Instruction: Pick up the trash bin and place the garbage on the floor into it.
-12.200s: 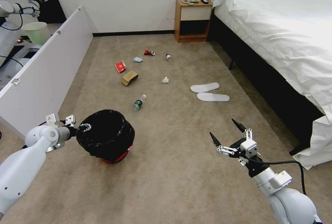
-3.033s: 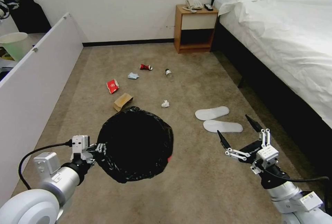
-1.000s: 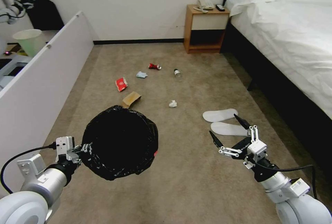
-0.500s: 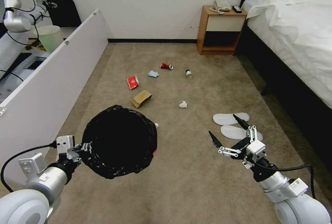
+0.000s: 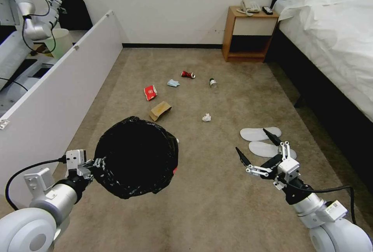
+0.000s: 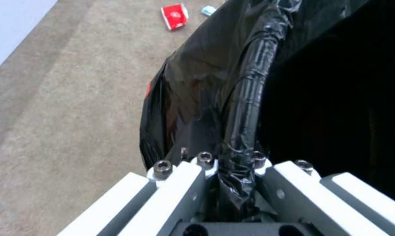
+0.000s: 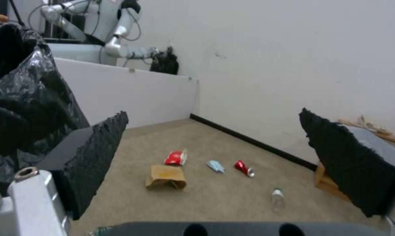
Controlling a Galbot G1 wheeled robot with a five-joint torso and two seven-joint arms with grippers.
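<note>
Clamped on the trash bin (image 5: 136,158) rim, the left gripper (image 5: 94,163) holds it above the floor (image 5: 217,205); right gripper (image 5: 256,149) spread wide near slippers (image 5: 259,133). No lettering is legible on the red carton (image 5: 150,92).

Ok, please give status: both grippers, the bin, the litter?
Left gripper shut on trash bin rim, bin held off the floor. Right gripper open, empty, over carpet near slippers. Garbage lies ahead, path unobstructed.
</note>
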